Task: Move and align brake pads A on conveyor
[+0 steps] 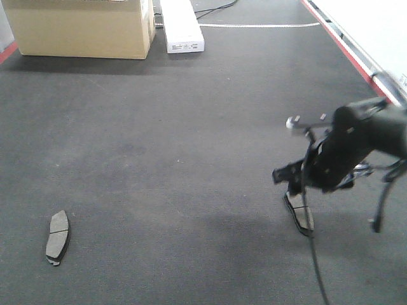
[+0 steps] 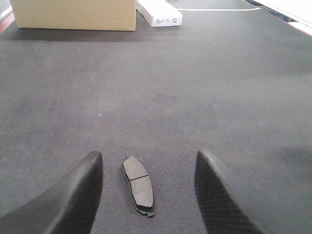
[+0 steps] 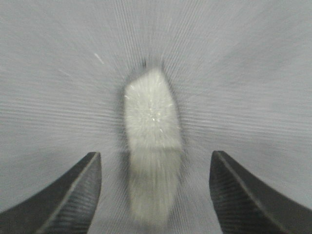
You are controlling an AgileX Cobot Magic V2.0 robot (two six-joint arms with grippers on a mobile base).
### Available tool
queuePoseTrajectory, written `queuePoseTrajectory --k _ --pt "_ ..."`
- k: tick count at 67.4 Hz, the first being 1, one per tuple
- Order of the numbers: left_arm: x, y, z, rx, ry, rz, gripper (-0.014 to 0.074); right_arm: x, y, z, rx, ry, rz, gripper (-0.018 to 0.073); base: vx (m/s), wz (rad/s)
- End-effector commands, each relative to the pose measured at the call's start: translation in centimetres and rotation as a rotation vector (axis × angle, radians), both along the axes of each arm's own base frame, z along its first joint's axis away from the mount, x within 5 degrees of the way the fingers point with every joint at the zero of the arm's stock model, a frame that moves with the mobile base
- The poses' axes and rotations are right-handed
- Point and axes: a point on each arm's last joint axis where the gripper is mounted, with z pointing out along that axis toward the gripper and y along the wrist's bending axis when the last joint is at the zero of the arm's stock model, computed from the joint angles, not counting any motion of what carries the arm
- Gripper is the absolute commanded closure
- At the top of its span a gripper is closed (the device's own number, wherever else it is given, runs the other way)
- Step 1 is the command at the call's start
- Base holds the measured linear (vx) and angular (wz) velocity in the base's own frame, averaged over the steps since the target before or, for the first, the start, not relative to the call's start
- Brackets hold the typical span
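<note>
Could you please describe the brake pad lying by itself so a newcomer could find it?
On the wide charcoal conveyor, find the cardboard box at far left. Nearer the camera on that side lies a small grey curved brake pad. Unlike the other pad, it is not under the right arm.

The left pad (image 1: 58,237), flat, grey and grooved across its middle, lies on the dark belt (image 1: 191,127) well apart from the right pad (image 1: 296,211), likewise flat.
</note>
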Motion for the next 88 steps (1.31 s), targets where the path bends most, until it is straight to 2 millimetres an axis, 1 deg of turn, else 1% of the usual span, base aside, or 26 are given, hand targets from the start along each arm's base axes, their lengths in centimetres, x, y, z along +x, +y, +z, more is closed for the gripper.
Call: queuePoseTrajectory --k 1,10,11,15,16,28,35,40,51,59,68,77,83,88 --pt "0.2 -0.1 1.4 -0.015 -0.082 -0.004 0.0202 -1.9 -0.6 5.9 0.027 -0.197 0.006 0.0097 0.0 0.0" --pt "0.2 -0.1 1.4 -0.015 -0.082 -0.004 0.0202 -5.2 -1.4 9.1 0.037 -0.335 0.018 0.011 0.0 0.0" --pt "0.2 -0.1 1.4 -0.015 -0.082 -0.004 0.0202 -5.7 -1.5 9.7 0.04 -0.358 0.018 0.011 0.0 0.0" --pt "0.2 -0.1 1.4 -0.015 -0.082 -0.004 0.0202 -7.1 -1.8 10.6 0.046 -0.4 0.021 0.011 0.0 0.0" --pt "0.2 -0.1 1.4 -0.015 -0.082 -0.004 0.0202 -7.7 -1.9 11.2 0.049 -0.419 0.021 0.011 0.0 0.0" --pt "0.2 -0.1 1.4 -0.015 -0.082 -0.004 0.0202 -12.5 -3.0 13.6 0.071 -0.536 0.025 0.011 0.0 0.0" --pt "0.2 -0.1 1.4 -0.015 -0.082 -0.004 0.0202 -15.2 -3.5 14.0 0.081 -0.621 0.038 0.011 0.0 0.0" --pt "0.2 -0.1 1.4 -0.015 -0.082 -0.004 0.0202 -17.0 -3.8 13.8 0.094 -0.687 0.044 0.011 0.0 0.0" --pt "0.2 -0.1 1.4 -0.015 -0.082 -0.004 0.0202 -20.9 -4.6 12.7 0.127 -0.828 0.052 0.011 0.0 0.0" --pt "0.2 -0.1 1.4 -0.015 -0.082 -0.004 0.0202 -23.9 -5.1 11.6 0.152 -0.931 0.056 0.011 0.0 0.0" --pt "0.2 -0.1 1.4 -0.015 -0.082 -0.004 0.0202 -26.6 -5.7 10.2 0.17 -1.024 0.058 0.011 0.0 0.0" --pt "0.2 -0.1 1.4 -0.015 -0.082 -0.004 0.0202 -28.3 -6.0 9.4 0.183 -1.106 0.061 0.011 0.0 0.0" --pt "0.2 -0.1 1.4 -0.015 -0.082 -0.004 0.0202 -28.9 -6.1 9.4 0.187 -1.133 0.061 0.011 0.0 0.0" --pt "0.2 -0.1 1.4 -0.015 -0.082 -0.004 0.0202 -29.0 -6.1 9.4 0.189 -1.139 0.06 0.011 0.0 0.0"
